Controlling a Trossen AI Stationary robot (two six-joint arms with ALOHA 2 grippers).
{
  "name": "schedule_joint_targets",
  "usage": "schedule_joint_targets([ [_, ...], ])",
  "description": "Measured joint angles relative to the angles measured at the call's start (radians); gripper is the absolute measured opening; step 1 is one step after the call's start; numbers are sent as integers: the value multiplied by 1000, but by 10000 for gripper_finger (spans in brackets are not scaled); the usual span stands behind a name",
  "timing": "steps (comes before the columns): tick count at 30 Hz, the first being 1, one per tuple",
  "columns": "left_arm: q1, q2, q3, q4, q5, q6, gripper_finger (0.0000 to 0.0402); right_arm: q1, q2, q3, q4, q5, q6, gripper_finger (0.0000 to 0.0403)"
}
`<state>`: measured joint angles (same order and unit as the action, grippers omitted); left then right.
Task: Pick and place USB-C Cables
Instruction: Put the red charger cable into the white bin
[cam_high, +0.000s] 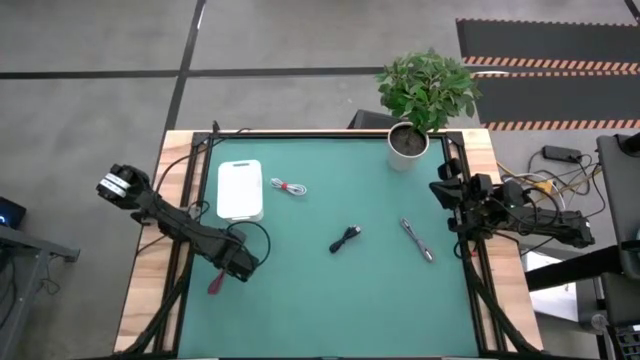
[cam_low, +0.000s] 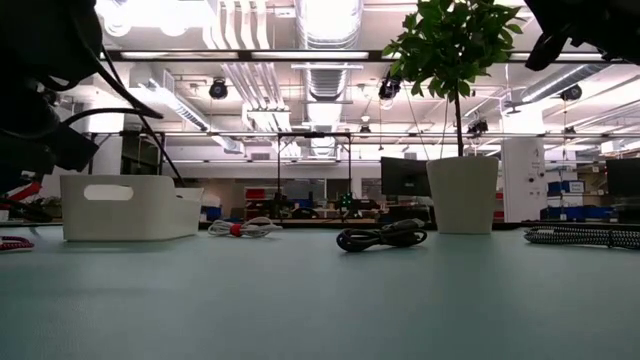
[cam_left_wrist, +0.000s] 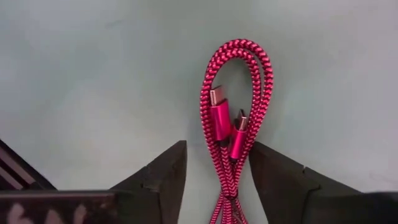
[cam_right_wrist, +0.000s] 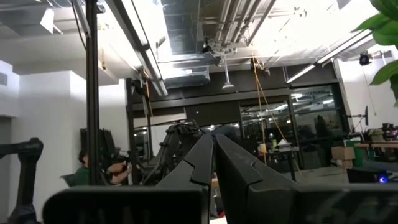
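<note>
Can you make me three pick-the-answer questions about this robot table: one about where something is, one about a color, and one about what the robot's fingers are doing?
1. Where is the white cable?
A. Inside the tray
B. On the mat beside the tray
C. Under the plant

2. What color is the cable at the left fingers?
A. Red
B. Black
C. Grey

3. How do the left fingers stand?
A. Pressed shut with nothing between
B. Apart, with the cable lying between them
C. Holding the plant

Answers:
1 B: the high view shows it on the green mat just right of the white tray.
2 A: the left wrist view shows a bright red braided loop.
3 B: the left wrist view shows a gap between the two dark fingers, with the red cable running through it on the mat.
</note>
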<state>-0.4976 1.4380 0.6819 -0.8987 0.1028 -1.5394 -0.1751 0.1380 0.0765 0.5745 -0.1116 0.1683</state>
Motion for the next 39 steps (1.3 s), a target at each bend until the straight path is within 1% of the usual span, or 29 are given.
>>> schedule_joint_targets([
  [4,-1,0,-1,20,0,0,113,0,1,0,0,0,0,9],
  [11,-1,-1,-12,32,0,-25,31,0,1,0,-6,0,15,9],
  [13,-1,-3,-13,32,1,-26,19,0,1,0,-14,0,14,9],
  [23,-1,-16,17,20,0,-27,15,0,1,0,-24,0,-6,9],
  [27,-1,-19,72,24,8,-28,12,0,1,0,-25,0,3,9],
  [30,-1,-19,123,25,10,-26,3,0,1,0,-34,0,3,9],
  [35,-1,-20,218,25,10,-23,3,0,1,0,-43,0,3,9],
  [39,0,-20,299,25,-18,11,4,0,2,0,-43,0,-7,9],
])
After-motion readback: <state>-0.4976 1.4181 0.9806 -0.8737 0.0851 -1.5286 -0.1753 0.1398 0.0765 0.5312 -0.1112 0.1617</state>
